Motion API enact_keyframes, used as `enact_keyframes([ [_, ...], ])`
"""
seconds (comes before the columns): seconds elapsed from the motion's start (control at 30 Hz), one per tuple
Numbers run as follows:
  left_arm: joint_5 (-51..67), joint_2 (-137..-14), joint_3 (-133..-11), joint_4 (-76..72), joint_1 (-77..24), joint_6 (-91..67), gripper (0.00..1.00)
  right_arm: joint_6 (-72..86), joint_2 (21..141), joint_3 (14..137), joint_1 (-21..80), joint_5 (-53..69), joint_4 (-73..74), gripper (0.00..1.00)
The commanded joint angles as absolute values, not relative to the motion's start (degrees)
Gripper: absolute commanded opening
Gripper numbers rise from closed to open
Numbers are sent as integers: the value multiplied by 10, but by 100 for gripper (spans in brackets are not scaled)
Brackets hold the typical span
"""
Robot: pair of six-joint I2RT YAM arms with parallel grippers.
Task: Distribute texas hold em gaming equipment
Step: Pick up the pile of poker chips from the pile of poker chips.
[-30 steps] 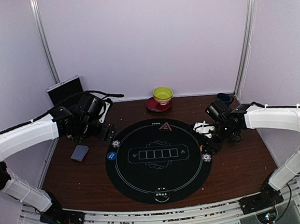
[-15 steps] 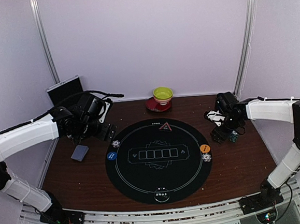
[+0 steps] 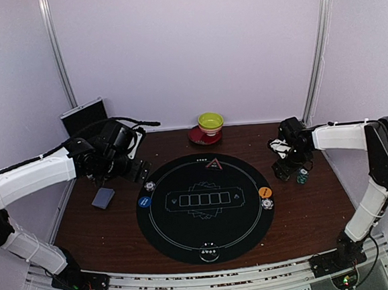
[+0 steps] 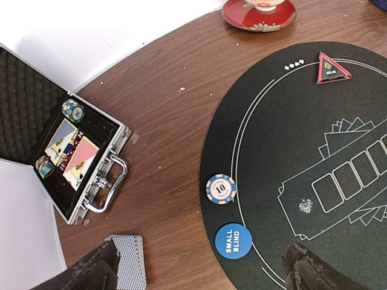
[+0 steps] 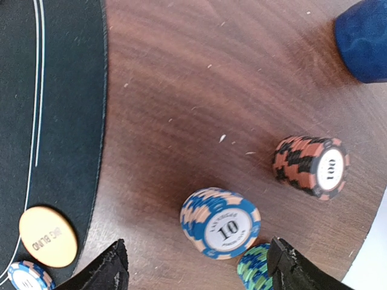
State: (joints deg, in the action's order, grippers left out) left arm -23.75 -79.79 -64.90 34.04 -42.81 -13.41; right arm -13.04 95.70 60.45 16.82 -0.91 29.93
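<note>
My left gripper [image 4: 199, 279] is open and empty, hovering over the mat's left edge [image 3: 139, 171]. Below it lie a blue "10" chip [image 4: 221, 188] and a blue SMALL BLIND disc [image 4: 233, 241] on the mat, and a grey-backed card deck [image 4: 128, 261] on the wood. My right gripper [image 5: 199, 272] is open and empty above the chip stacks right of the mat [image 3: 285, 171]. A blue "10" stack [image 5: 221, 223] sits between its fingers. A green stack [image 5: 257, 270] and an orange-black "100" stack [image 5: 311, 166] stand beside it. The orange BIG BLIND disc [image 5: 48, 237] and a blue chip [image 5: 24, 279] lie on the mat.
The round black mat [image 3: 208, 234] carries a red triangle marker [image 3: 213, 163] and a chip [image 3: 210, 253] at its near edge. An open metal case [image 4: 66, 151] with cards and chips stands far left. The yellow-green bowl [image 3: 210, 122] is at the back, and the blue mug [image 5: 363, 39] is beyond the stacks.
My right gripper has pulled back from the mat's right edge to the chip stacks on the wood. The orange disc now shows on the mat. The left arm has not moved.
</note>
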Motion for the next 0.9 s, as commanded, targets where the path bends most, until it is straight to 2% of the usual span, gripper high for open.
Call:
enact_keyframes([
  [0.0,-244,-799,-650,319,-423,-129,98,-112,972,624,162,-20,295,80],
  [0.87,-239,-807,-650,319,-420,-129,98,-104,1010,650,127,19,316,69],
])
